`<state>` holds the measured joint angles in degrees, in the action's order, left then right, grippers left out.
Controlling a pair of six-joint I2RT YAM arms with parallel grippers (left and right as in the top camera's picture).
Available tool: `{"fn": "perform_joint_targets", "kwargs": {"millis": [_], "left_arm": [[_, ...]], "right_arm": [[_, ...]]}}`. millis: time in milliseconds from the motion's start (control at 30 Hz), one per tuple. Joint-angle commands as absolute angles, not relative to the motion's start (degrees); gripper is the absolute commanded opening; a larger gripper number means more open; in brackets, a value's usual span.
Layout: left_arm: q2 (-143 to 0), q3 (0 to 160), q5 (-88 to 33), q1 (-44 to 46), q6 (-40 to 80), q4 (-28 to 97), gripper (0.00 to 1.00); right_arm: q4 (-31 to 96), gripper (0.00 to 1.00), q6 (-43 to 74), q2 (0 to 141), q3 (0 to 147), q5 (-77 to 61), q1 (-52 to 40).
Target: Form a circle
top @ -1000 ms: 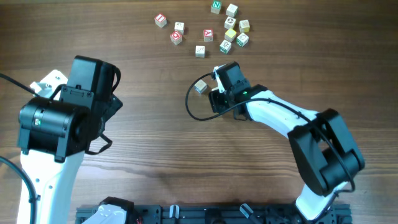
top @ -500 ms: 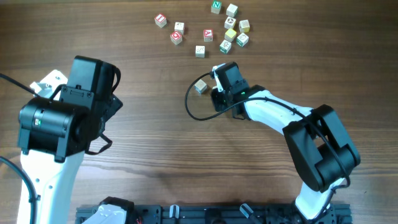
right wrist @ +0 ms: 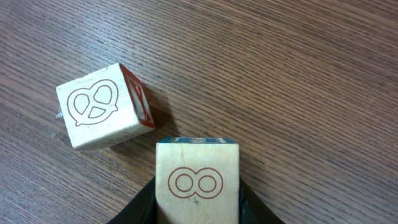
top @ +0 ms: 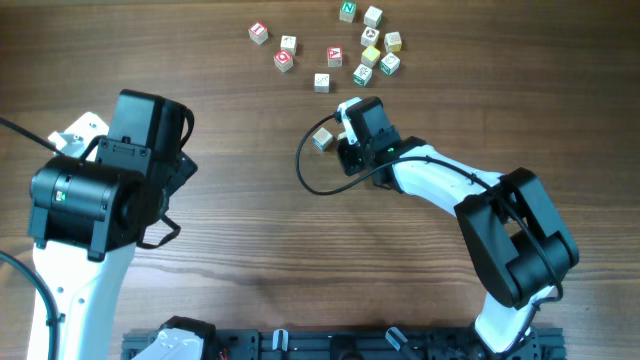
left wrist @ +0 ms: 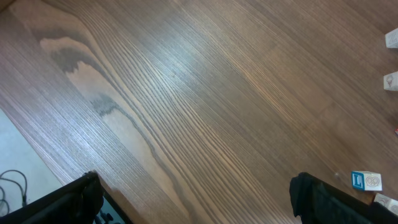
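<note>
My right gripper is shut on a pale wooden cube that bears a red double-ring mark; its black fingers press both sides. Just left of it on the table lies a second cube with a pretzel mark and a red side, a small gap apart. In the overhead view the gripper sits mid-table beside that loose cube. The other letter cubes lie in a loose scatter at the far edge; no circle shows. My left gripper is open over bare wood, holding nothing.
The left arm stands at the table's left side, far from the cubes. A black cable loops beside the right wrist. In the left wrist view, a blue-marked cube and two pale cubes sit at the right edge.
The right jaws have closed on the double-ring cube, and the wrist has shifted slightly toward the far left. The left arm has not moved.
</note>
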<state>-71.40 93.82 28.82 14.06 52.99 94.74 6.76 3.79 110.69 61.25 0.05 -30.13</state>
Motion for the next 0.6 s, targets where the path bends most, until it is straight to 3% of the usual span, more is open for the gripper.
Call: {"fn": "perform_joint_targets", "kwargs": {"millis": [0, 567], "left_arm": [[-71.02, 93.97, 28.99, 13.61, 52.90, 94.76, 1.00], [-71.05, 93.97, 28.99, 13.61, 52.90, 94.76, 1.00]], "right_arm": [[6.52, 0.31, 1.63, 112.20, 61.10, 0.54, -30.44], [6.72, 0.29, 3.01, 116.31, 61.04, -1.39, -30.44]]}}
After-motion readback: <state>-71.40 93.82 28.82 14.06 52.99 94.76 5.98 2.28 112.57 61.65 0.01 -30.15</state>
